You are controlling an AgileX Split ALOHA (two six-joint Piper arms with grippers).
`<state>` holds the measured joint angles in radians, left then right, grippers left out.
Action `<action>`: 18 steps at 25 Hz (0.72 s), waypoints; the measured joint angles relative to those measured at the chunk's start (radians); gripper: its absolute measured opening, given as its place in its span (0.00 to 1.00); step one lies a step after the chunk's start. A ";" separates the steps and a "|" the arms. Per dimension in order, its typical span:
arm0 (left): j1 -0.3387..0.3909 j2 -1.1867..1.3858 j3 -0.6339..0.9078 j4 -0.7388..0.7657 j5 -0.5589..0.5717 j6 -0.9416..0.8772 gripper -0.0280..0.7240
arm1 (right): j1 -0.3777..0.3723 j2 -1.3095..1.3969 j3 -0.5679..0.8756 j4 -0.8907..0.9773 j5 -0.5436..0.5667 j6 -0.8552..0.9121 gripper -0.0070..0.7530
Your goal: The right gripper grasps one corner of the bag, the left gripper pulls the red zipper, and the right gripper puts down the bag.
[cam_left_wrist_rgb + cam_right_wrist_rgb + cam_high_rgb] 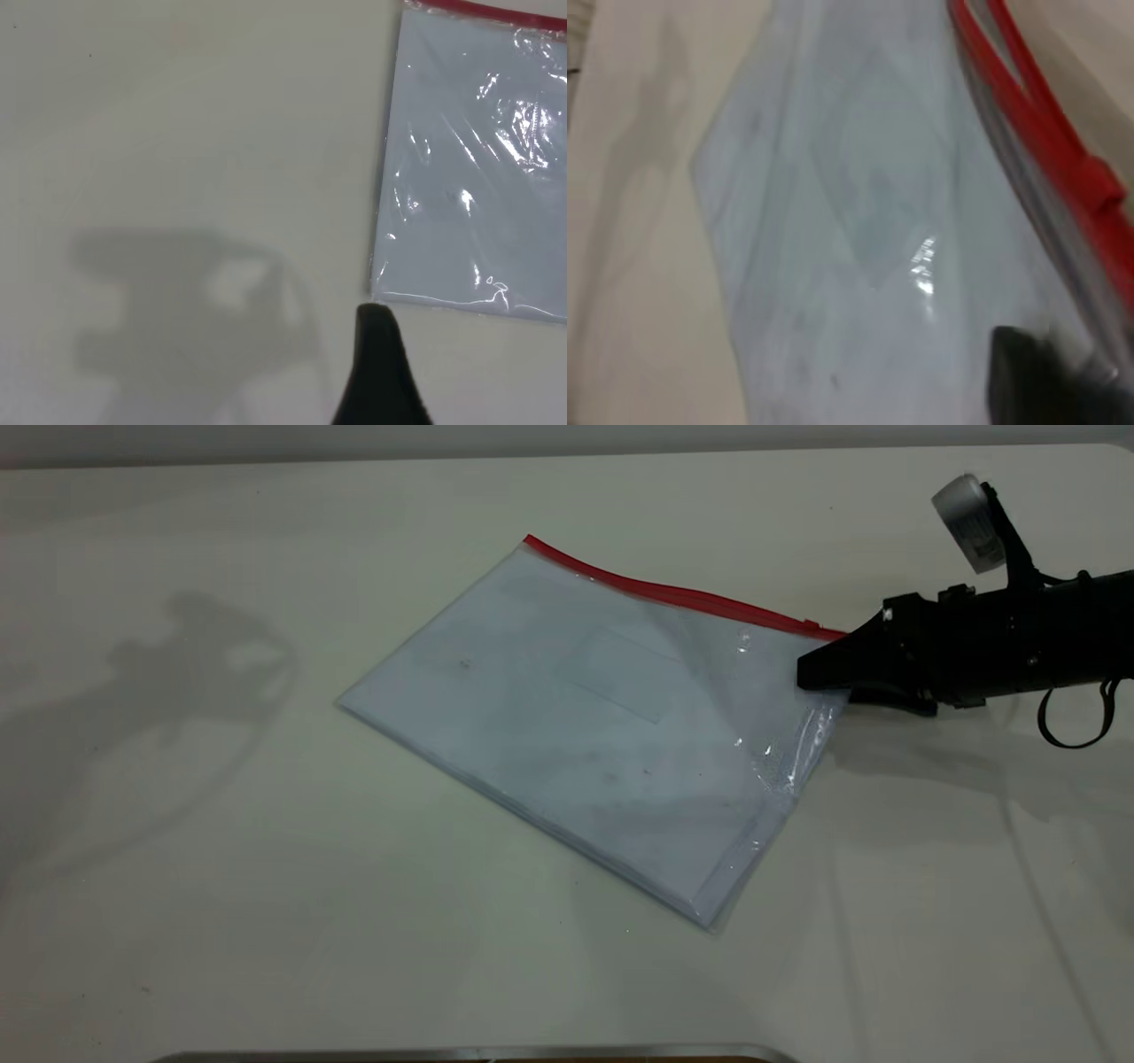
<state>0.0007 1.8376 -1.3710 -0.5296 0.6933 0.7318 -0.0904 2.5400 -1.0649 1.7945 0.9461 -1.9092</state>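
Note:
The bag point(576, 717) lies flat and slantwise on the white table, a clear pouch with pale sheets inside. Its red zipper point(664, 591) runs along the far long edge, with the slider tab point(811, 625) at the right end. My right gripper point(819, 682) comes in from the right and is closing on the bag's right corner just below the tab, where the plastic is wrinkled and slightly raised. In the right wrist view the bag point(859, 221) fills the frame, and past the tab point(1099, 181) the strip splits into two lines. My left gripper point(461, 354) hovers open off the bag's point(478, 177) left corner, out of the exterior view.
The left arm's shadow point(204, 664) falls on the table point(177, 868) left of the bag. A metal edge point(469, 1054) runs along the near side of the table. The table's far edge point(567, 456) meets a grey wall.

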 joint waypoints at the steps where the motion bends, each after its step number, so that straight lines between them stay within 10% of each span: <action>1: 0.000 0.005 0.000 0.000 0.000 0.000 0.82 | 0.000 0.000 -0.005 0.000 0.011 -0.006 0.18; 4: 0.000 0.027 -0.001 -0.001 -0.001 0.001 0.82 | 0.000 0.001 -0.029 -0.018 0.020 -0.023 0.05; 18: -0.202 0.248 -0.107 -0.009 -0.081 0.210 0.82 | 0.125 0.009 -0.533 -0.578 0.016 0.198 0.05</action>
<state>-0.2016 2.0853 -1.4776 -0.5391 0.6120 0.9419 0.0349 2.5486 -1.5981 1.2162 0.9618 -1.7108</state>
